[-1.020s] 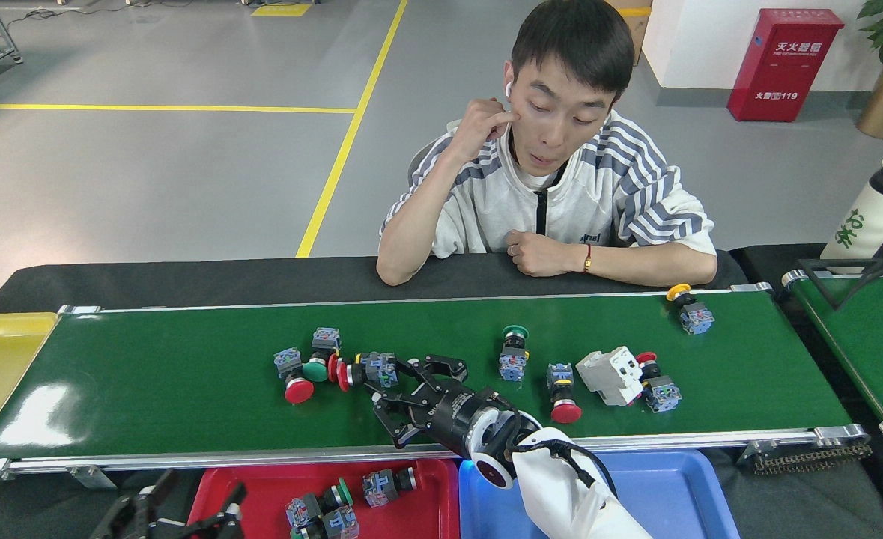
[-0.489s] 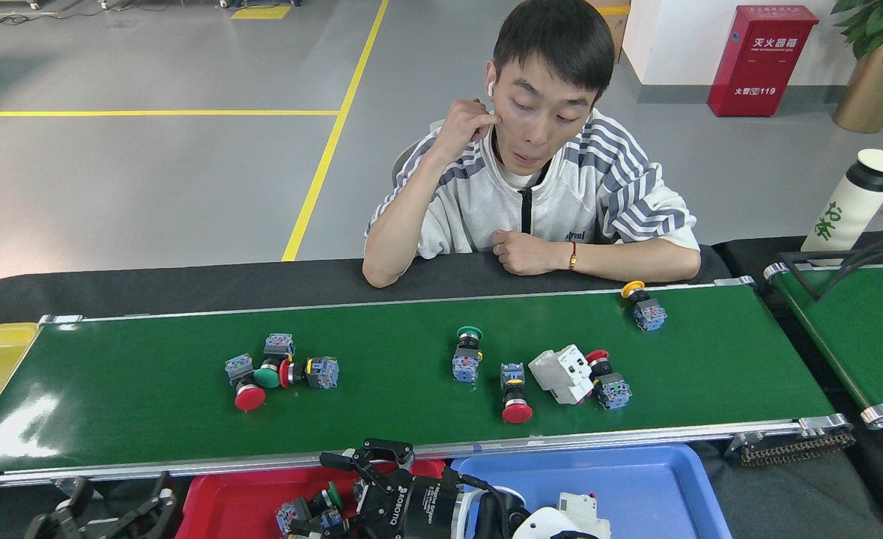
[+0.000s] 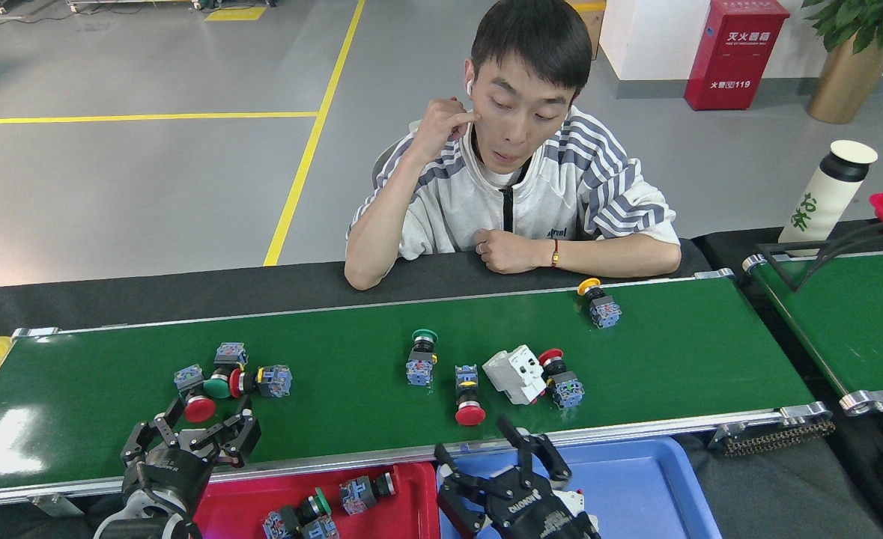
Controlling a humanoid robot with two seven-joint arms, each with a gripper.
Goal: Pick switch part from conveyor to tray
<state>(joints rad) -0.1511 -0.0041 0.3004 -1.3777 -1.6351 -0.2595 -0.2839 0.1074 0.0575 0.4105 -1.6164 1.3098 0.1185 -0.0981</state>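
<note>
On the long green conveyor (image 3: 381, 359), push-button switch parts lie in two loose groups: a cluster of three (image 3: 224, 378) with red and green caps toward the left end, and three more around a white block (image 3: 514, 373) near the middle, among them a green-capped switch (image 3: 420, 358) and a red-capped switch (image 3: 468, 394), with a yellow-capped one (image 3: 600, 302) apart at 1 o'clock. The left claw (image 3: 186, 434) hovers over the belt's near edge with its black fingers spread wide and empty; the left cluster sits just beyond its tips at 12 o'clock, the nearest red cap almost between them. The right claw (image 3: 497, 468), also spread and holding nothing, hangs over the blue tray (image 3: 658, 486); the red-capped switch lies near it at 11 o'clock. Two or three switches already rest in the red tray (image 3: 404, 516). A person (image 3: 516, 195) leans on the far side, watching.
</note>
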